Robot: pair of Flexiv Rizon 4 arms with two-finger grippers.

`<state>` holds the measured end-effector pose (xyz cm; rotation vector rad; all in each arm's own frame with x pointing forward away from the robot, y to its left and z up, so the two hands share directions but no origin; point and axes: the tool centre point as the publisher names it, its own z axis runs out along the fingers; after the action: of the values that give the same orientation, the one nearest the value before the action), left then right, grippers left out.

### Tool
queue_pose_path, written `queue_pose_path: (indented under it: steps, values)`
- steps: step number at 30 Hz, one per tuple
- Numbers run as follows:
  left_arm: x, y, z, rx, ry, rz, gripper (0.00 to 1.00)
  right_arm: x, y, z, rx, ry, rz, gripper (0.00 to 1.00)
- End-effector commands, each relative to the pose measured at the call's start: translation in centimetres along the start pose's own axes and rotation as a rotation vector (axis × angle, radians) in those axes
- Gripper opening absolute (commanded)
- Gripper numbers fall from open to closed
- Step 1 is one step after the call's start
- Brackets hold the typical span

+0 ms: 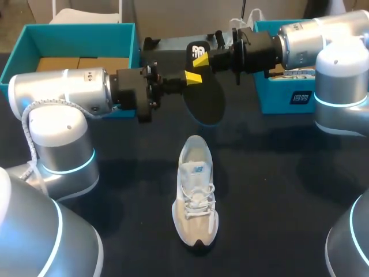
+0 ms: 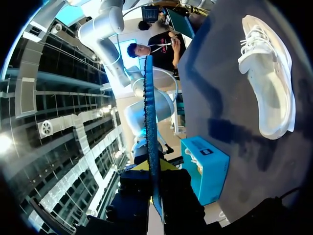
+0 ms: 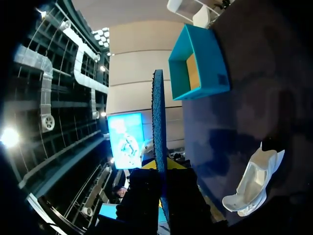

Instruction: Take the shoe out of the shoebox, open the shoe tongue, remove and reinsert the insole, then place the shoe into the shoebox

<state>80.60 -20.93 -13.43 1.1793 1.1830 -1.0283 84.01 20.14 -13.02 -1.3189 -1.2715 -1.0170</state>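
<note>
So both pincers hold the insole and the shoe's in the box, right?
No: the shoe lies on the table, out of the box, per the head view. The left pincer and right pincer do hold the insole.

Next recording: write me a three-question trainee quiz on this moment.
1. True or false: the insole sits inside the shoe.
2. What holds the insole: A) left pincer alone, B) right pincer alone, C) both?
3. Fill in: the shoe stands on the ___, outside the open shoebox.
Key: 1 false; 2 C; 3 table.
</note>
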Motion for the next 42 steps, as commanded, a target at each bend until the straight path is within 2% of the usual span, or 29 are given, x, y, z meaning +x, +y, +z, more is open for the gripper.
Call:
queue_pose_path:
  steps: [1,2,3,4,9,13,16,18,20,21,31,37,38,40,42]
  values:
    - [0.1,0.0,0.3,-0.001,0.001,0.003,0.00,0.0,-0.1,0.2,-0.001,-0.001,0.001,0.00]
    - [0.1,0.0,0.3,-0.001,0.001,0.004,0.00,0.0,-0.1,0.2,-0.009,0.012,-0.005,0.00]
    - [0.1,0.0,0.2,-0.001,0.001,0.005,0.00,0.0,-0.1,0.2,-0.013,0.016,-0.010,0.27]
    - [0.0,0.1,0.0,-0.002,0.001,0.007,0.00,0.1,-0.1,0.1,-0.026,0.023,-0.020,1.00]
    - [0.2,0.3,-1.5,-0.012,0.006,-0.001,0.00,0.1,-0.8,-0.8,-0.050,0.041,-0.043,1.00]
    - [0.6,0.3,-3.6,-0.026,0.026,-0.056,0.00,-0.2,-1.7,-1.8,-0.059,0.040,-0.053,1.00]
    - [0.7,0.3,-4.8,-0.010,-0.013,-0.202,0.00,-0.4,-2.2,-2.3,-0.064,0.037,-0.053,1.00]
    - [0.8,0.4,-5.9,0.003,-0.080,-0.390,0.00,-0.6,-2.5,-2.8,-0.077,0.023,-0.054,1.00]
    - [0.9,0.4,-6.8,0.012,-0.094,-0.547,0.00,-0.7,-2.8,-3.3,-0.108,0.026,-0.054,1.00]
    - [0.6,0.1,-7.1,0.042,-0.092,-0.543,0.00,-0.7,-2.8,-3.3,-0.108,0.026,-0.054,1.00]
    - [0.6,0.1,-7.1,0.042,-0.092,-0.543,0.00,-0.7,-2.8,-3.3,-0.108,0.026,-0.054,1.00]
    - [-0.2,-1.1,-6.7,0.061,-0.023,-1.002,0.00,-0.7,-2.8,-3.3,-0.108,0.026,-0.054,1.00]
    - [-0.2,-1.3,-6.6,0.044,-0.012,-1.061,0.00,-0.7,-2.8,-3.3,-0.108,0.026,-0.054,1.00]
    - [-0.4,-1.6,-6.5,0.044,0.053,-1.406,0.00,-0.7,-2.8,-3.3,-0.108,0.026,-0.054,1.00]
    - [-0.5,-1.7,-6.5,0.053,0.068,-1.486,0.00,-0.7,-2.8,-3.3,-0.108,0.026,-0.054,1.00]
